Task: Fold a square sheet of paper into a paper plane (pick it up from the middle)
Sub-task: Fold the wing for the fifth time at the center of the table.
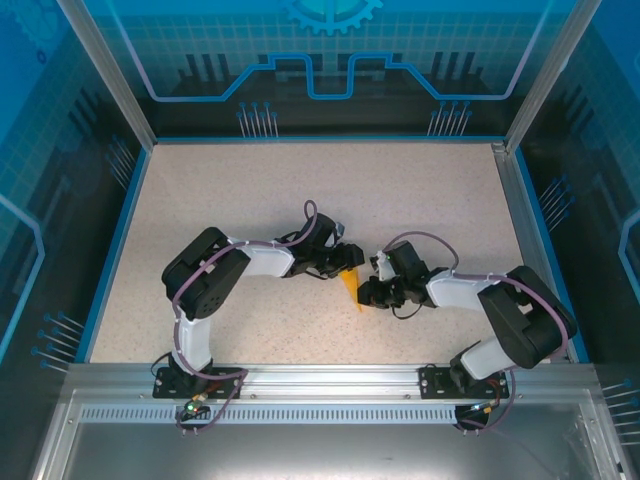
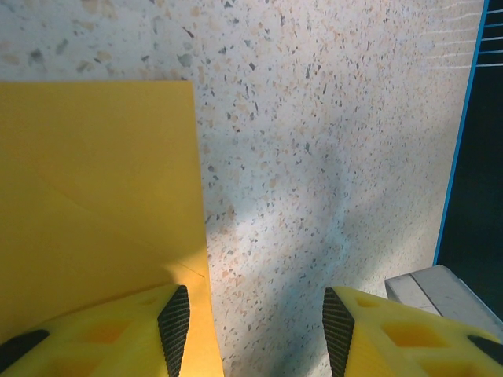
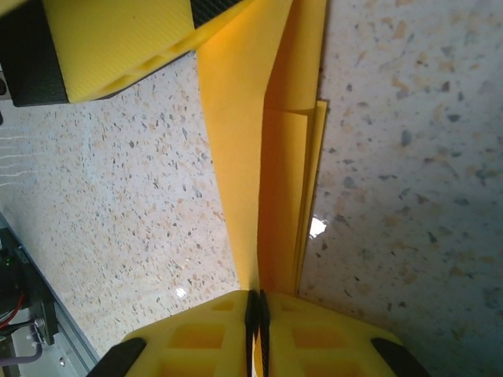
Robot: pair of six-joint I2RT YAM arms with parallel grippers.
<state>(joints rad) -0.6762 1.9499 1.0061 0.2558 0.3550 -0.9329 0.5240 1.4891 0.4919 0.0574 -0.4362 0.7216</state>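
Observation:
The orange-yellow square sheet of paper [image 1: 350, 287] is folded into a narrow pointed dart, the paper plane, lying between the two grippers at the table's middle. My right gripper [image 3: 257, 302] is shut on the folded layers [image 3: 267, 173] along the centre crease, which stand up from the table. My left gripper [image 2: 255, 314] is open. Its left finger [image 2: 169, 322] rests over the paper's edge [image 2: 94, 181], and bare table lies between the jaws. In the right wrist view, a left-gripper finger [image 3: 118, 47] presses against the paper's far end. In the top view, the left gripper [image 1: 345, 262] and right gripper [image 1: 372, 290] nearly meet.
The speckled table [image 1: 250, 190] has a blue rim [image 2: 460, 149] and dark walls around it. A grey block [image 2: 440, 287] sits by the left gripper's right finger. A metal rail [image 1: 320, 385] runs along the near edge.

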